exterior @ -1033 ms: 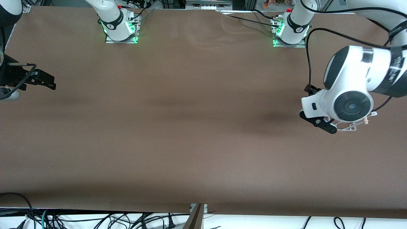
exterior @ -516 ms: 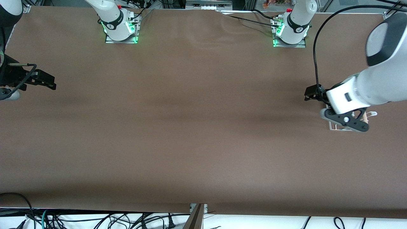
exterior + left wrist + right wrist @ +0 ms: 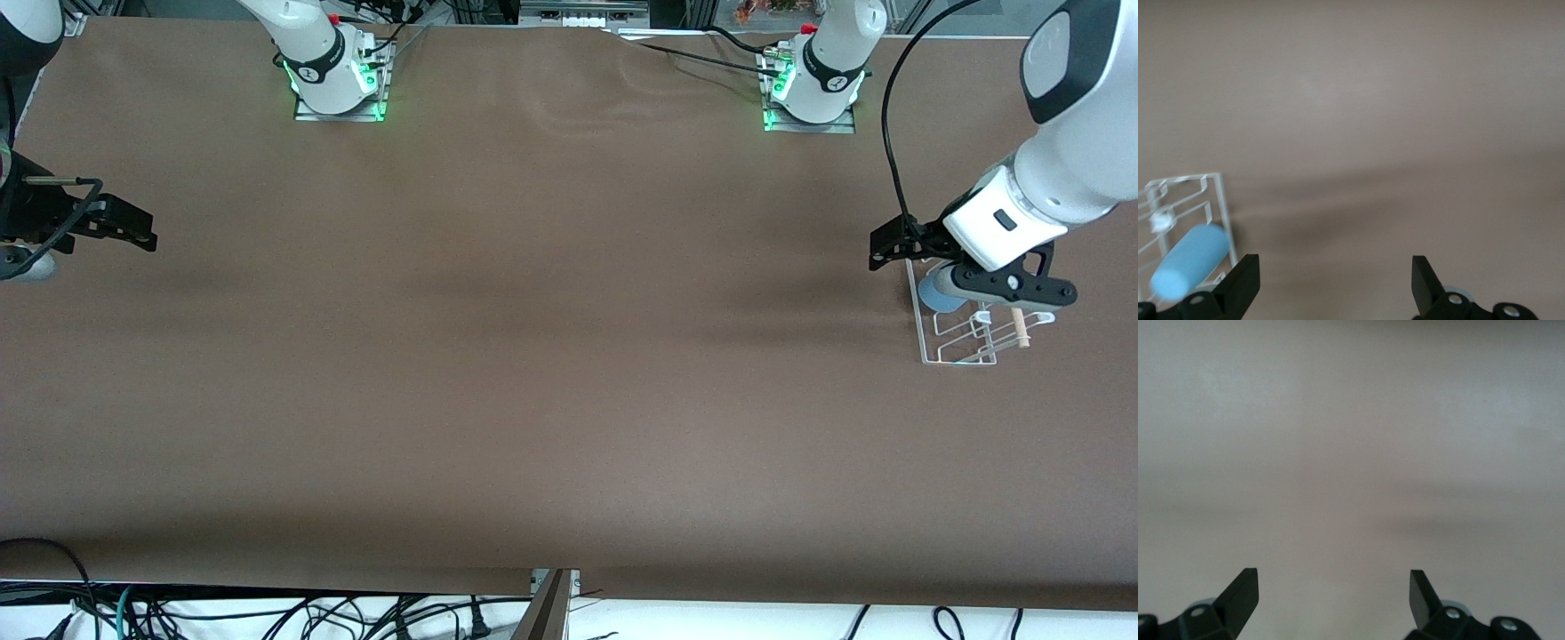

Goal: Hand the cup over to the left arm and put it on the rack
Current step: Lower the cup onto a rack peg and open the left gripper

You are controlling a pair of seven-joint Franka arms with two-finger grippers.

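Observation:
The light-blue cup (image 3: 936, 294) (image 3: 1190, 268) lies tilted on the white wire rack (image 3: 958, 348) (image 3: 1213, 194), at the end of the rack farther from the front camera. The left arm's wrist plate hides part of the cup in the front view. My left gripper (image 3: 893, 245) (image 3: 1335, 268) hangs open over the bare table just beside the rack, holding nothing and apart from the cup. My right gripper (image 3: 140, 229) (image 3: 1332, 581) waits open and empty at the right arm's end of the table.
A pale wooden rod (image 3: 1020, 328) sticks out of the rack. The brown table (image 3: 551, 356) stretches between the two arms. Both arm bases (image 3: 338, 76) stand along the edge farthest from the front camera. Cables hang below the table's nearest edge.
The left arm has swung up and away from over the rack, uncovering the cup lying on it. Its gripper stays open. The right arm has not moved.

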